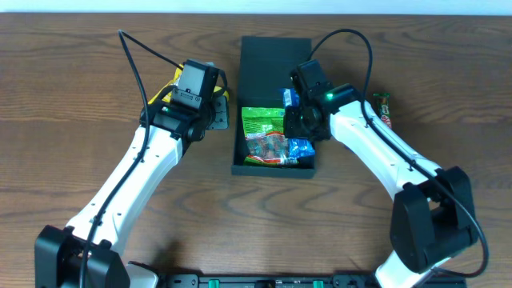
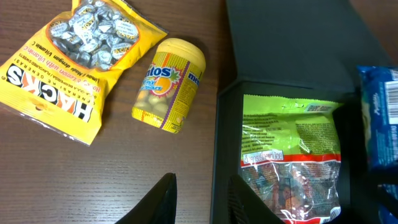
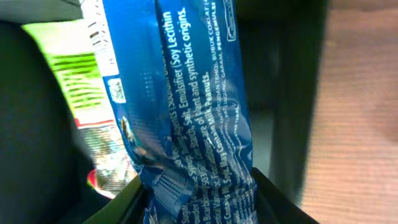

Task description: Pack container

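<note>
Wooden tabletop [image 1: 72, 80] holds the container [image 1: 274, 56] directly beneath the right claw [image 3: 196, 202], which clenches a blue packet [image 3: 180, 93]; the left claw [image 2: 199, 199], released, sits at its wall.

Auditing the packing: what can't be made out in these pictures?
Overhead: left arm covers most of the yellow plastic candy bag.
Right wrist: shiny blue plastic packet in the right gripper fills the view, hiding most of the dark teal cardboard box.
Overhead: small wrapper at far right, too small to read.
</note>
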You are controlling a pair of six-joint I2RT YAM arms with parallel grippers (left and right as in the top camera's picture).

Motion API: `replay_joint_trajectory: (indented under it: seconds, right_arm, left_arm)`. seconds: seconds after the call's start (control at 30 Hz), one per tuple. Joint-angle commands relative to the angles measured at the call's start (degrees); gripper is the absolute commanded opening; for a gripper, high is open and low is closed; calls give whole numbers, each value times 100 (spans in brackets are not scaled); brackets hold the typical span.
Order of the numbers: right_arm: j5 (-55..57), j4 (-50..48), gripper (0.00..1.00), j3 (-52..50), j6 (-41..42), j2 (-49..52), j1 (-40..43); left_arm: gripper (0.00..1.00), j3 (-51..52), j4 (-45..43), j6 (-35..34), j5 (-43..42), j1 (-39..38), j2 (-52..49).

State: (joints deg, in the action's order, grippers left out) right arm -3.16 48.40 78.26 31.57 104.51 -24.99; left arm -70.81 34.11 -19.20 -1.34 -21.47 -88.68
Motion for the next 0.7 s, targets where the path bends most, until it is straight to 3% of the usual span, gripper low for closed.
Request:
replay_joint_trajectory:
  seconds: [0.0,0.17,0.2,0.23,0.27,0.33,0.4,0.57,0.6,0.67]
  right_arm:
    - [260,219,1,4,378,-28,-48]
    - [293,365,1,4,444,-28,-61]
    - [293,365,5,4,439,-26,-59]
    - [291,363,35,4,442,-26,-59]
    - [291,369,48,4,439,-26,-59]
    - [291,402,63,4,435,-26,-59]
    - [293,411,70,7,435,-44,-59]
    - [369,380,62,63,365,-402,-55]
    - [490,334,57,66,352,-553,-55]
    - [662,131,28,66,271,-811,-59]
  left_arm:
    - [28,-57,15,81,-17,9,-26]
    - [28,-57,15,81,-17,9,-24]
    - [28,-57,15,79,-20,9,-26]
    - [28,-57,15,79,-17,9,-24]
    - [28,-57,15,79,-20,9,-26]
    - [28,-57,15,81,-17,9,-24]
    - [28,-57,15,81,-17,9,-26]
    - [29,-57,15,81,-17,9,-24]
    - [29,-57,15,79,-17,9,-24]
    - [29,-57,15,79,-17,9,-24]
